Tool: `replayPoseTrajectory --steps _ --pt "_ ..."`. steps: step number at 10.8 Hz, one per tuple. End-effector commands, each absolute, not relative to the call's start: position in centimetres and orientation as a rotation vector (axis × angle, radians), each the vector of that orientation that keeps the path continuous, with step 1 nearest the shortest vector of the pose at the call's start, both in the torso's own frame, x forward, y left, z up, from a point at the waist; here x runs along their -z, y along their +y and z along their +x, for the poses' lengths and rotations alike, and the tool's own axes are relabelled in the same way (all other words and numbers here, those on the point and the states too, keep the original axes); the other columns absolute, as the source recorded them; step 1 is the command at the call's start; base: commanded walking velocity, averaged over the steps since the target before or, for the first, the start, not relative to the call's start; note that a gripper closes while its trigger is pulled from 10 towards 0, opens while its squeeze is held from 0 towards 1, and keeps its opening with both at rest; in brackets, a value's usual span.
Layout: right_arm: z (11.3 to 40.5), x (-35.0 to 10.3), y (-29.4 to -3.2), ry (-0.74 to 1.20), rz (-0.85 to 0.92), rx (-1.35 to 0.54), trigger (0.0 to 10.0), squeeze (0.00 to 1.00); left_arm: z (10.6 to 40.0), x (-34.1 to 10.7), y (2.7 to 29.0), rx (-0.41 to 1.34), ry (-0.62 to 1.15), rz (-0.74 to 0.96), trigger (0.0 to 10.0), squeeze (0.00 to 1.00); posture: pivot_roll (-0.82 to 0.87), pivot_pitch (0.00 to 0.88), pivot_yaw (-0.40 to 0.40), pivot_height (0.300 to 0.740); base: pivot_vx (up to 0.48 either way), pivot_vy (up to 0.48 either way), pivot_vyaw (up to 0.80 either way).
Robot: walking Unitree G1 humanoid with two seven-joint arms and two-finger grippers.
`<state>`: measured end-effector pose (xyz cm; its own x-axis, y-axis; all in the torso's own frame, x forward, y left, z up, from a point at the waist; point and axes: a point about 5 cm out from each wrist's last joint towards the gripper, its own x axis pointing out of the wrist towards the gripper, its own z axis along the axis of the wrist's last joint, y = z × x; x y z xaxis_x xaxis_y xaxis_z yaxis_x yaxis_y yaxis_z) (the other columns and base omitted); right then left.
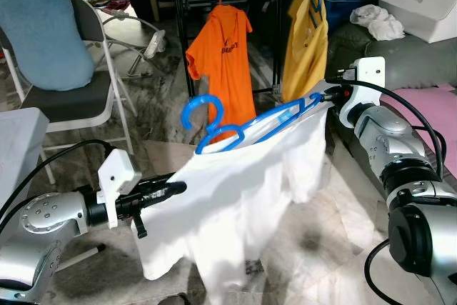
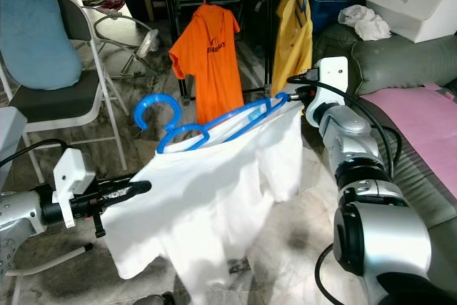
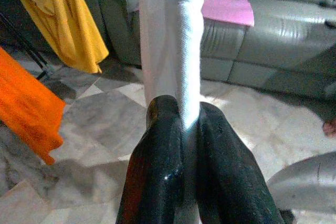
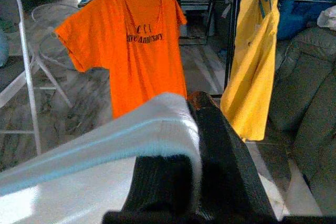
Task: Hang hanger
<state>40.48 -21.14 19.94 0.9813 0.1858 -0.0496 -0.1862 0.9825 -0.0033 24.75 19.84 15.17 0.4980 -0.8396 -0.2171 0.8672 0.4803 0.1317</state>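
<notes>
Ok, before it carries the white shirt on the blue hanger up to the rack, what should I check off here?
1. Right gripper shut on the white shirt's cloth: ok.
2. Left gripper pinching the white shirt: ok, cloth sits between the fingers.
3. Hanger hook free and open: ok.
4. Shirt seated on both hanger shoulders: cannot tell.
5. Free rail space between the orange shirt and yellow shirt: ok.
6. Hem off the floor: cannot tell.

The hanger [image 1: 235,123] is bright blue. The shirt [image 1: 235,198] on it is plain white. Behind hang an orange shirt [image 1: 227,55] with small dark letters and a yellow shirt [image 1: 305,41]. The chair cushion [image 1: 43,30] is soft blue.
</notes>
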Motion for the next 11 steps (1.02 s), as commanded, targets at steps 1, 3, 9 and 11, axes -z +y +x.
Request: replayPoseTrajectory --steps 1,3,9,11 --pt "40.8 -22.3 -22.3 -0.03 -0.015 -0.122 0.0 0.0 24.5 -14.3 21.1 1.027 0.197 0.293 0.0 0.0 0.02 0.099 -0.051 0.74 0.0 0.0 0.0" --pt "40.7 -22.7 -22.5 -0.055 -0.039 -0.129 0.0 0.0 24.8 -13.8 21.6 1.006 0.223 0.357 0.0 0.0 0.02 0.103 -0.044 0.74 0.0 0.0 0.0" --pt "40.7 -23.5 -21.9 -0.111 -0.073 -0.17 0.0 0.0 28.6 -12.0 24.3 0.63 0.246 0.508 0.0 0.0 0.01 0.096 -0.036 0.74 0.0 0.0 0.0" --pt "40.8 -23.8 -21.3 -0.129 -0.068 -0.191 0.0 0.0 28.7 -11.0 24.7 0.615 0.299 0.57 0.0 0.0 0.01 0.095 -0.034 0.74 0.0 0.0 0.0"
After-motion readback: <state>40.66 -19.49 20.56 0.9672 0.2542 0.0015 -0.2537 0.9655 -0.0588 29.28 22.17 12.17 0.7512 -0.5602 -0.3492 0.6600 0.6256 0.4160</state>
